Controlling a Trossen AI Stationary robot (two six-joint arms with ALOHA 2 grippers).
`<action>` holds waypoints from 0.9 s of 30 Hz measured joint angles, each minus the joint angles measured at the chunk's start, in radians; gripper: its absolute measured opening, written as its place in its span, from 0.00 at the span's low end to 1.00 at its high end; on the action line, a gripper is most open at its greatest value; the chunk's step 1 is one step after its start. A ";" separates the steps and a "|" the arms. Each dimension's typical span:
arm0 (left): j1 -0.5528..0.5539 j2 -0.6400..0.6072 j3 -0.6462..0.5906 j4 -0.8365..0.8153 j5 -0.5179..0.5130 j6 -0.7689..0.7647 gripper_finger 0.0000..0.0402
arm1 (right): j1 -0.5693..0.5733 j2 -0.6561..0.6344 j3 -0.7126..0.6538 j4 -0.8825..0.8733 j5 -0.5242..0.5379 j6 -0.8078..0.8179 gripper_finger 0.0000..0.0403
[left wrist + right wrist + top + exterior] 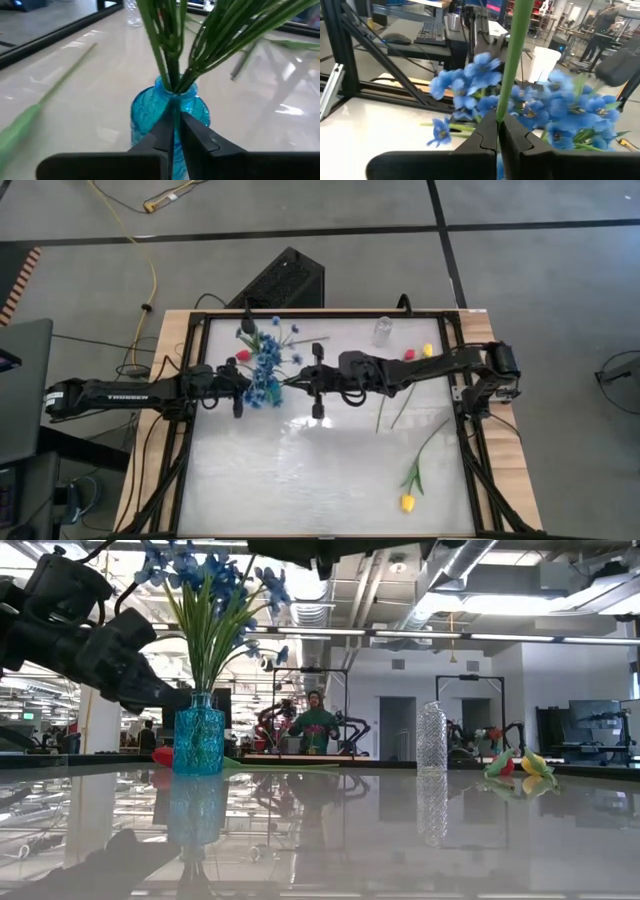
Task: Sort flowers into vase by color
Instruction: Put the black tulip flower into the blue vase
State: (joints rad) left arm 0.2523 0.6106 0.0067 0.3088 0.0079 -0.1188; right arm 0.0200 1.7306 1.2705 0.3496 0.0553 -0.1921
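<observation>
High view: looks straight down on the whole white bench (pixel 320 470), far.
Low view: at bench height, faces level across to the room.
Left wrist view: very near the blue glass vase (pixel 170 112).
Right wrist view: near the blue blossoms (pixel 555 112).
Shared: the vase (pixel 198 740), near the far left corner.

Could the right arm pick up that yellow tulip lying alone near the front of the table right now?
Probably not yet. The right gripper is shut on a green stem above the blue vase. Nothing lies around the yellow tulip, so the way looks free afterwards.
</observation>
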 joint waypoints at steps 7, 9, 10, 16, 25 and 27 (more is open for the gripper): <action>-0.017 0.000 0.000 -0.005 0.016 -0.019 0.06 | -0.023 0.010 0.000 0.028 0.001 0.000 0.07; -0.024 0.000 0.000 -0.005 0.008 -0.020 0.07 | -0.033 0.010 0.000 0.030 0.001 0.000 0.07; -0.026 0.000 0.000 -0.005 0.006 -0.019 0.08 | -0.038 0.010 0.000 0.033 0.001 0.000 0.07; -0.028 0.000 0.000 -0.005 -0.023 -0.016 0.10 | -0.056 0.010 0.000 0.058 0.002 0.003 0.07; -0.028 0.000 0.000 -0.005 -0.041 0.002 0.10 | -0.061 0.010 0.000 0.054 0.001 0.008 0.08; -0.028 0.000 0.000 -0.005 -0.041 0.002 0.10 | -0.061 0.022 0.000 0.067 0.001 0.008 0.08</action>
State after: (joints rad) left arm 0.2245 0.6106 0.0067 0.3042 -0.0330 -0.1165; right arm -0.0410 1.7522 1.2705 0.4170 0.0559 -0.1837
